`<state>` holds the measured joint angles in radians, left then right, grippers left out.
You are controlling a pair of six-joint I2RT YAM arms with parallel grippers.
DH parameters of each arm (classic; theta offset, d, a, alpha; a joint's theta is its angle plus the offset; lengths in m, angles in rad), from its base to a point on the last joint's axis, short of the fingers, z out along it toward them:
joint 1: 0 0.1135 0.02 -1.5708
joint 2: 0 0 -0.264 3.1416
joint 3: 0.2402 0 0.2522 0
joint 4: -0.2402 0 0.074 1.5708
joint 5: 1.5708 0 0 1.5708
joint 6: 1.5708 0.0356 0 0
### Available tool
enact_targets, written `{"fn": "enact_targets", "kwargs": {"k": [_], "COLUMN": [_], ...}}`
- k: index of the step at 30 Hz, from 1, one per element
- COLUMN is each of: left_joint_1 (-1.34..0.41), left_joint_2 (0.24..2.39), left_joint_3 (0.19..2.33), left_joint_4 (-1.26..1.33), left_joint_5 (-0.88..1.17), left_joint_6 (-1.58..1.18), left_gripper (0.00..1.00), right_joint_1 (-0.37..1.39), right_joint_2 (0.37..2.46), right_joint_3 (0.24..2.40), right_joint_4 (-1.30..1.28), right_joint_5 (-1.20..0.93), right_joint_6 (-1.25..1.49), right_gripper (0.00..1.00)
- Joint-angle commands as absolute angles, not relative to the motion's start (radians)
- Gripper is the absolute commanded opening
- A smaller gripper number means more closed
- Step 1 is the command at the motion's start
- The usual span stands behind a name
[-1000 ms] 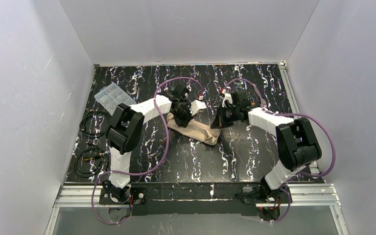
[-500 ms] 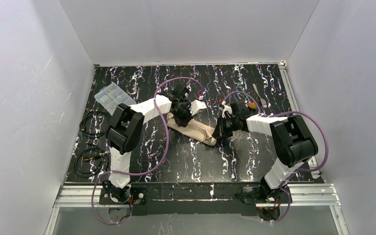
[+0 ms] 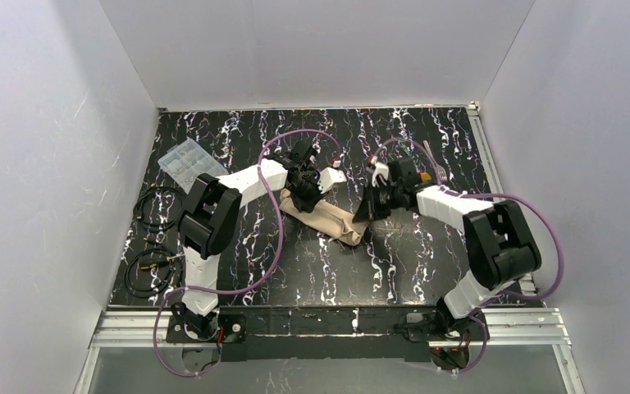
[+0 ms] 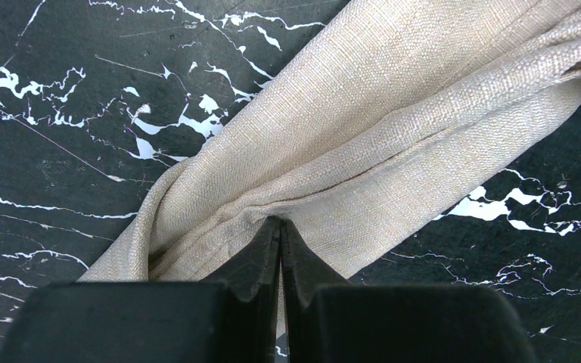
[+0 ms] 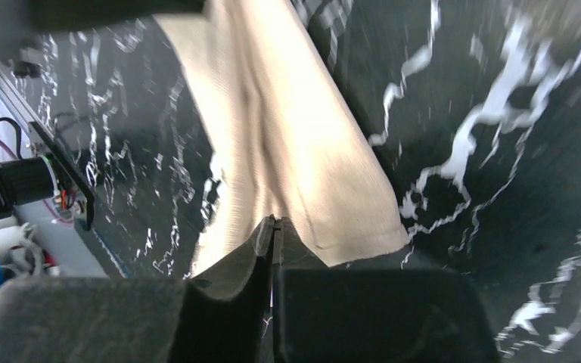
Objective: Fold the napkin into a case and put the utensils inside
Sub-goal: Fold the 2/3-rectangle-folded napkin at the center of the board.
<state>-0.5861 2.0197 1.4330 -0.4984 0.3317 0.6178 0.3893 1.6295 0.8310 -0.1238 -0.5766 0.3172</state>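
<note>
Top external: napkin [image 3: 332,220] lies mid-table as a narrow folded strip, not yet a case; left gripper [image 3: 303,195] clenched on its far-left end, right gripper [image 3: 364,218] clenched on its near-right end. Toward the far right corner, fork [image 3: 435,158] sits behind the right arm, where a backward swing could knock it. Along the left edge, clear box [image 3: 187,160] and cable coils [image 3: 154,207], well apart.

Left wrist: jaws pinch the central crease; a hard pull could unroll the layers.

Right wrist: blurred; jaws nip only the cloth's edge, so it may slip.
</note>
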Motion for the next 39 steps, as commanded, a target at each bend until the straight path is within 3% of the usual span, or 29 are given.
{"fn": "enact_targets", "kwargs": {"k": [1, 4, 9, 17, 23, 39], "left_joint_1": [-0.574, -0.574, -0.574, -0.574, -0.574, -0.574], "left_joint_2": [2.039, 2.04, 2.049, 2.047, 2.042, 2.026], "left_joint_3": [1.395, 1.399, 1.412, 1.413, 1.403, 1.377], "left_joint_4": [-0.532, -0.53, -0.54, -0.546, -0.546, -0.523], "left_joint_5": [0.236, 0.239, 0.247, 0.241, 0.237, 0.226], "left_joint_6": [0.647, 0.645, 0.641, 0.641, 0.648, 0.664], "left_gripper": [0.0, 0.0, 0.0, 0.0, 0.0, 0.0], "right_joint_1": [0.388, 0.394, 0.455, 0.52, 0.483, 0.395], "right_joint_2": [1.495, 1.411, 1.349, 1.446, 1.582, 1.714], "right_joint_3": [0.973, 0.897, 0.78, 0.669, 0.656, 0.629], "right_joint_4": [-0.24, -0.125, 0.064, 0.296, 0.297, 0.212], "right_joint_5": [-0.536, -0.561, -0.645, -0.676, -0.692, -0.698], "right_joint_6": [0.193, 0.219, 0.317, 0.463, 0.493, 0.438], "right_gripper": [0.16, 0.21, 0.01, 0.01, 0.01, 0.01]}}
